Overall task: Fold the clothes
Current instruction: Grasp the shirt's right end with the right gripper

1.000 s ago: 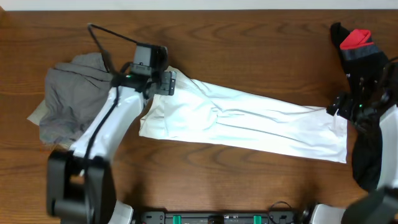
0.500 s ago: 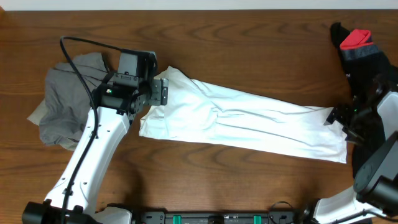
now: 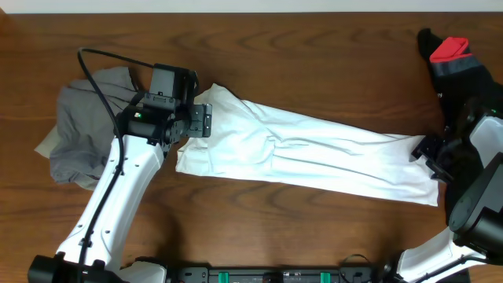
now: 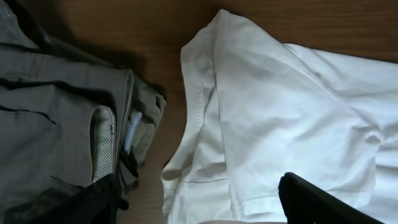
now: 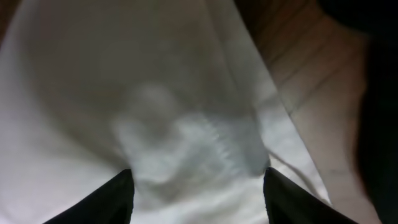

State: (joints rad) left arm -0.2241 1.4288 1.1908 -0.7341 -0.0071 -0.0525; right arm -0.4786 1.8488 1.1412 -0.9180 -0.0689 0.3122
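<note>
A brown wooden bench (image 3: 314, 47) is seen from above, with two white robot arms reaching in from the near edge. A white T-shirt (image 3: 314, 153) is lying across the middle of the bench. It is folded into a long band and is slanting from the upper left down to the lower right. No print is showing on it.

A crumpled grey-khaki garment (image 3: 82, 126) is lying at the left, just beside the shirt's left end. A black-and-red garment (image 3: 452, 59) is sitting in the far right corner.

The left fingers (image 3: 204, 119) are hovering over the shirt's left end, near its collar. They are spread wide and holding nothing.

The right fingers (image 3: 427, 151) are sitting at the shirt's right end. They are standing apart with a puckered patch of white cloth between them. The close view is blurred, but they are not pinching the cloth yet.
</note>
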